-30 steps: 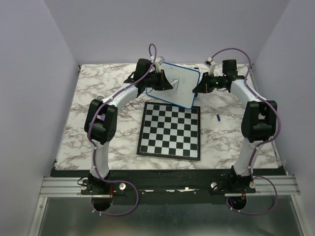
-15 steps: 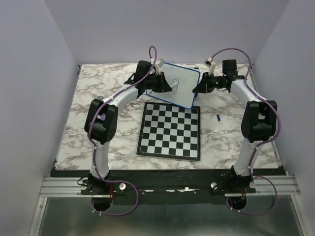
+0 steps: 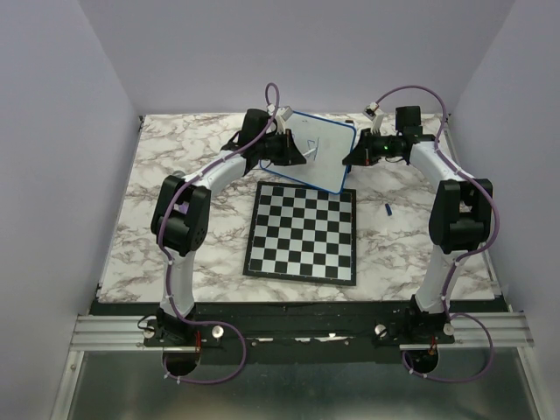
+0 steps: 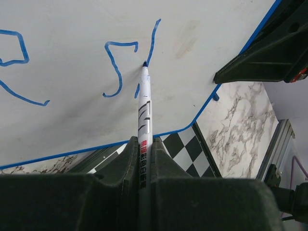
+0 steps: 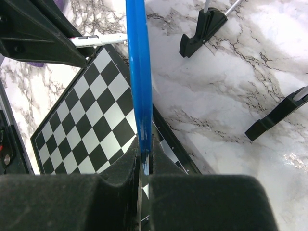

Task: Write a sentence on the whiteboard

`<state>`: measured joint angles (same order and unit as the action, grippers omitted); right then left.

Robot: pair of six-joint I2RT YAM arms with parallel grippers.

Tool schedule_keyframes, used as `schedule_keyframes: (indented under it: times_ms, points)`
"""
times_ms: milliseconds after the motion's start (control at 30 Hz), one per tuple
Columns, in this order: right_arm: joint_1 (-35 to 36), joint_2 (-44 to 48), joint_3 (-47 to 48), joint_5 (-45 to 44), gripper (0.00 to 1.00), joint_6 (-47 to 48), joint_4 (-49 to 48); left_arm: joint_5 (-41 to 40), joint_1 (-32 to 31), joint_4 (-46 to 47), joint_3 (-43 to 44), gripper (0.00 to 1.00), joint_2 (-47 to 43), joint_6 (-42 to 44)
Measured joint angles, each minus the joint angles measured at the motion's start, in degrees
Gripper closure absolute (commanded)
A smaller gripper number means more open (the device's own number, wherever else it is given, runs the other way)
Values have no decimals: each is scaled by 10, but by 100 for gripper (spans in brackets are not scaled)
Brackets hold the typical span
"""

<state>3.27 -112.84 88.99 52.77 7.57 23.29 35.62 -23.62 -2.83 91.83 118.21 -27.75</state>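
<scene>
My right jaws [image 3: 354, 156] are closed on the thin blue rim of the whiteboard [image 3: 325, 162], at its right edge. I hold it raised and tilted over the far middle of the counter [image 3: 175, 175], with one corner in front of the far edge of the chessboard [image 3: 304, 233] in the top view. The writing face is turned up and toward my left arm. From the right wrist the board is edge-on: the rim runs as one blue band straight away from my jaws [image 5: 143, 161]. I cannot tell which of its sides is the longer one.

My left jaws [image 4: 144, 149] are shut tight around a white marker [image 4: 144, 115]. It points straight away from the wrist, with its tip touching the board's face [image 4: 72, 130].

The face is white and faintly smudged, with rounded corners. The writing [image 4: 118, 67] is thin and blue. The left wrist view shows three marks: part of a looped letter at the left edge, an S-like shape, and a long slanted stroke that the tip meets.

There is one whiteboard, one marker and one chessboard. Two black feet [image 5: 202, 29] lie apart on the marble, and one small blue piece [image 3: 387, 209] lies right of the chessboard.
</scene>
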Motion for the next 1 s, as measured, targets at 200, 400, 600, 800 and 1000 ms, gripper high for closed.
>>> schedule_keyframes:
  times_ms: [200,400,600,800,1000]
  points:
    - [0,0,0,0,100,0,0,2,0,-2,5,100,1,0]
    - [0,0,0,0,100,0,0,9,-1,-4,13,100,5,0]
    - [0,0,0,0,100,0,0,14,-3,-4,14,100,7,1]
    - [0,0,0,0,100,0,0,18,-5,-7,14,100,7,4]
    - [0,0,0,0,100,0,0,21,-5,-9,7,100,7,8]
